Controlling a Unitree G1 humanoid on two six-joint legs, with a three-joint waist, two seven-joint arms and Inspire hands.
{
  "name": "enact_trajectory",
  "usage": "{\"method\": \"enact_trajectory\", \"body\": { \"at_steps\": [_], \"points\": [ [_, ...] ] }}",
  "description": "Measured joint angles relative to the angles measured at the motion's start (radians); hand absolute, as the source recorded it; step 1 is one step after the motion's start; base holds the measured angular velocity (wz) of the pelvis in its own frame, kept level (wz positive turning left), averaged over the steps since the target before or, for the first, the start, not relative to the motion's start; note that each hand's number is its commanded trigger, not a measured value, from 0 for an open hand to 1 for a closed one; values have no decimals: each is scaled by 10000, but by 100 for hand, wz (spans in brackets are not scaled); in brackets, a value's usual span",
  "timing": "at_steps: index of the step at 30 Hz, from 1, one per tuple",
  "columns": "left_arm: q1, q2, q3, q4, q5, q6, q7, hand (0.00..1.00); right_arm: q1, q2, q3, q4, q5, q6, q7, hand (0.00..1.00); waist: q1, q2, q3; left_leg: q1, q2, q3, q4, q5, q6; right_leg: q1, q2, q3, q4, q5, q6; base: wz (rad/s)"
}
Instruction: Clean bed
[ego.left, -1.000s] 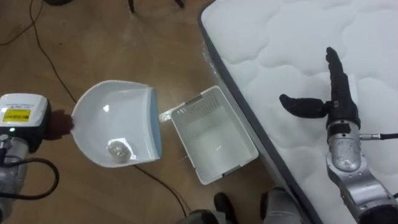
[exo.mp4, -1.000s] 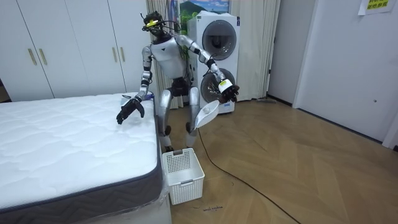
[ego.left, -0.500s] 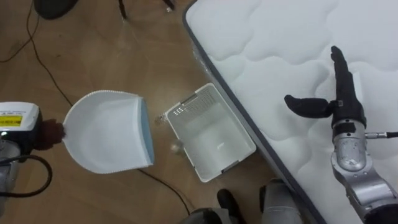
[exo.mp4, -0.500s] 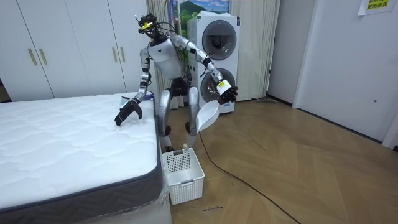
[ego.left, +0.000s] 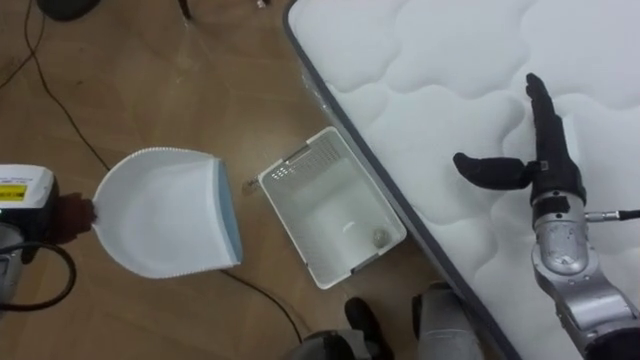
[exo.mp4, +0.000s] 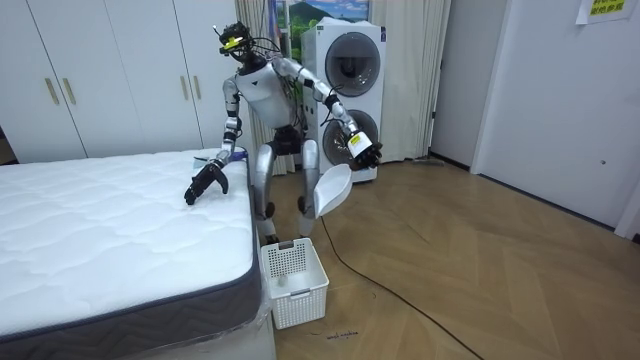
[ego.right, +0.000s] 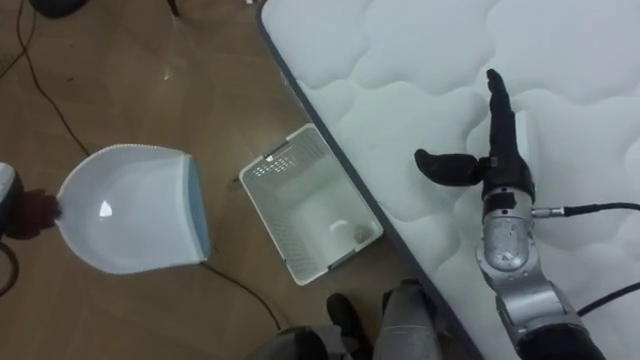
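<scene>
One small object (ego.left: 376, 235) is seen, in the left eye view, inside the basket (ego.left: 300, 168) beside the bed (ego.left: 440, 60), with the right hand (ego.left: 548, 175) spread open over the bed, while in the room view the dustpan (exo.mp4: 333, 187) is gripped by the left hand (exo.mp4: 362, 150) off the bed.

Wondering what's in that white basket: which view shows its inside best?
Left eye view: it looks down into the basket, where a small round thing lies. Right eye view likewise; room view shows its walls.

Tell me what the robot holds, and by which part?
Its left hand holds the white dustpan by its rear handle; the right hand is open, holding nothing.
</scene>
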Motion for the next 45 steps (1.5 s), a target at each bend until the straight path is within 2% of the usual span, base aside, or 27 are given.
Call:
{"method": "enact_trajectory", "body": {
  "at_steps": [4, 9, 12, 14, 16, 18, 19, 21, 22, 23, 24, 25, 26, 28, 29, 30, 33, 35, 39, 40, 42, 43, 44, 45],
  "points": [
    [-77, -2, -5, -52, -1217, -13, 57, 100, 2, -11, 5, 3, 65, -1, 2, 0, -22, -3, 3, 51, -4, -1, 9, 1, 2, 68, -12, -4, 2, 0, 2, 0],
    [-40, -140, 120, -135, -1658, -83, 335, 100, 123, -23, -39, 12, 104, -70, 13, 0, 14, -60, 46, 344, -5, 7, -79, 0, 0, 361, -23, -43, -71, -25, 2, 0],
    [-13, -231, 131, -409, -1821, -246, 527, 100, 179, -24, -42, 6, 326, -120, -13, 0, 56, -101, 75, 373, 12, 6, -54, -4, 3, 419, -29, -72, -91, -40, -7, 0],
    [86, -518, 508, -918, -1973, -406, 628, 100, 189, -14, -58, 6, 349, -121, -1, 0, 162, -228, 124, 479, 25, 22, 35, -11, 1, 507, -12, -34, -92, -35, 11, -4],
    [195, -787, 711, -1240, -1971, -574, 830, 100, 212, -9, -62, 1, 348, -133, 14, 0, 259, -357, 115, 596, 43, 47, 48, -43, -12, 616, 6, 44, -93, -40, 8, -9],
    [626, -900, 880, -1861, -1977, -748, 1006, 100, 330, -9, -70, -3, 490, -218, 58, 0, 329, -544, 108, 849, 129, 122, 79, -146, -40, 861, 64, 145, -152, -46, 8, -24],
    [1032, -1051, 1182, -2281, -1970, -867, 1140, 100, 456, 24, -73, -3, 697, -236, 69, 0, 478, -731, 90, 1115, 210, 200, 52, -221, -97, 1078, 229, 338, -262, -46, 8, -41],
    [1709, -1214, 1682, -2928, -1971, -1073, 1188, 100, 648, 63, -99, -8, 1097, -244, 75, 0, 599, -917, 32, 1377, 435, 169, 60, -396, -196, 1451, 495, 342, -546, -8, -44, -38],
    [2177, -1302, 1920, -3404, -1976, -1173, 1199, 100, 795, 96, -133, -28, 1422, -244, 72, 0, 694, -1045, -43, 1563, 586, 179, 62, -438, -254, 1695, 672, 341, -835, 108, -84, -41],
    [2681, -1495, 2165, -3958, -1872, -1170, 1211, 100, 988, 174, -274, -28, 1569, -242, 58, 0, 936, -1173, -129, 1786, 767, 196, 29, -493, -338, 1922, 918, 412, -1178, 253, -138, -49],
    [2934, -1547, 2266, -4243, -1815, -1180, 1222, 100, 1075, 260, -370, -27, 1581, -242, 59, 0, 1088, -1258, -180, 1903, 853, 196, 10, -528, -382, 2040, 1053, 483, -1327, 315, -160, -66],
    [3336, -1661, 2419, -4716, -1643, -1187, 1228, 100, 1203, 341, -442, -27, 1611, -242, 54, 0, 1358, -1427, -268, 2154, 986, 196, -94, -577, -470, 2275, 1278, 624, -1638, 483, -217, -71],
    [3595, -1840, 2516, -4960, -1582, -1200, 1243, 100, 1285, 346, -446, -28, 1649, -241, 65, 0, 1640, -1512, -322, 2473, 1064, 156, -205, -607, -542, 2593, 1441, 715, -1929, 626, -275, -69],
    [3897, -2193, 2717, -5229, -1624, -1193, 1254, 100, 1264, 408, -559, -76, 1812, -243, 96, 0, 1844, -1529, -353, 2880, 1064, -183, -352, -653, -642, 3045, 1600, 853, -2323, 768, -311, -55],
    [4104, -2402, 2830, -5437, -1671, -1228, 1256, 100, 1296, 503, -748, -122, 1864, -254, 98, 0, 1817, -1511, -376, 3139, 960, -467, -529, -642, -672, 3329, 1631, 900, -2501, 802, -287, -34],
    [4184, -2489, 2844, -5522, -1711, -1260, 1256, 100, 1339, 569, -863, -120, 1883, -253, 82, 0, 1761, -1506, -382, 3302, 949, -491, -627, -638, -679, 3497, 1651, 915, -2621, 822, -270, -14],
    [4386, -2945, 2862, -5727, -1948, -1403, 1245, 100, 1991, 908, -1168, -391, 1832, -250, -31, 0, 1677, -1619, -500, 4145, 913, -408, -1211, -608, -726, 4280, 1779, 1138, -3200, 947, -209, -23],
    [4449, -3213, 2883, -5846, -1946, -1481, 1126, 100, 2516, 1095, -1250, -773, 1799, -232, -15, 0, 1673, -1772, -599, 4579, 878, -253, -1585, -602, -736, 4515, 1881, 1497, -3426, 1027, -177, -50],
    [4495, -3627, 2910, -6243, -1981, -1626, 986, 100, 3061, 1157, -1292, -1225, 1950, -224, -8, 0, 1448, -1995, -592, 5048, 857, 51, -1840, -697, -758, 4677, 1999, 1935, -3519, 1055, -132, -50],
    [4533, -3823, 2909, -6356, -2021, -1641, 946, 100, 3145, 1184, -1296, -1226, 1916, -214, 5, 0, 1369, -2005, -588, 5255, 883, 155, -1946, -746, -762, 4796, 2021, 1866, -3615, 1112, -121, -70],
    [4573, -3998, 2910, -6496, -2027, -1720, 912, 100, 3206, 1209, -1364, -1231, 1842, -191, 174, 0, 1401, -2049, -563, 5572, 1028, 826, -2067, -893, -784, 4728, 1988, 1464, -3611, 1237, -194, -103],
    [4573, -4063, 2916, -6502, -2038, -1738, 906, 100, 3203, 1214, -1379, -1340, 1847, -106, 275, 0, 1491, -2050, -562, 5718, 1142, 1388, -2097, -1005, -803, 4584, 1880, 868, -3575, 1343, -297, -146],
    [4569, -4075, 2918, -6501, -2039, -1738, 896, 100, 3189, 1255, -1369, -1395, 1853, -82, 401, 0, 1638, -2060, -558, 5841, 1295, 2039, -2096, -1109, -853, 4425, 1815, 155, -3579, 1488, -491, -153],
    [4569, -4075, 2918, -6501, -2054, -1738, 888, 100, 3185, 1274, -1355, -1398, 1856, -79, 485, 0, 1683, -2063, -556, 5894, 1377, 2351, -2060, -1186, -886, 4360, 1784, -278, -3584, 1561, -612, -162]
  ]
}}
